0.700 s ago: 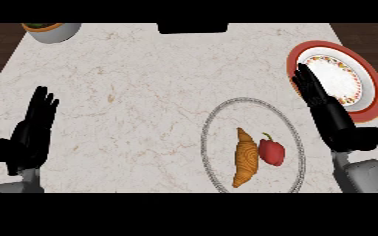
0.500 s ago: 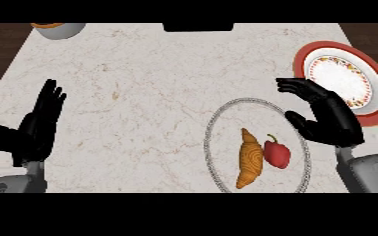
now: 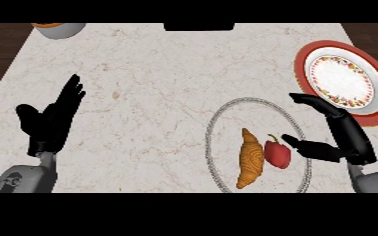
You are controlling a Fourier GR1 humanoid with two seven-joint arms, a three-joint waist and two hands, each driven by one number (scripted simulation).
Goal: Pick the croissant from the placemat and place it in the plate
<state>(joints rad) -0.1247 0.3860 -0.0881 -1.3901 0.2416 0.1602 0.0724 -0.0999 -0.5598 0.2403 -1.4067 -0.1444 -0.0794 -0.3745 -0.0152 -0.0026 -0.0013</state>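
The croissant [image 3: 251,158] lies untouched on the round grey placemat [image 3: 221,115], just beside a red pepper [image 3: 277,153]. The right hand [image 3: 341,135] hovers at the mat's right edge, fingers spread, holding nothing. The plate [image 3: 341,78] waits beyond. The left hand [image 3: 52,120] rests open, far left.

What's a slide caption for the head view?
Right hand open beside the placemat holding croissant and red pepper; plate waits; left hand rests.
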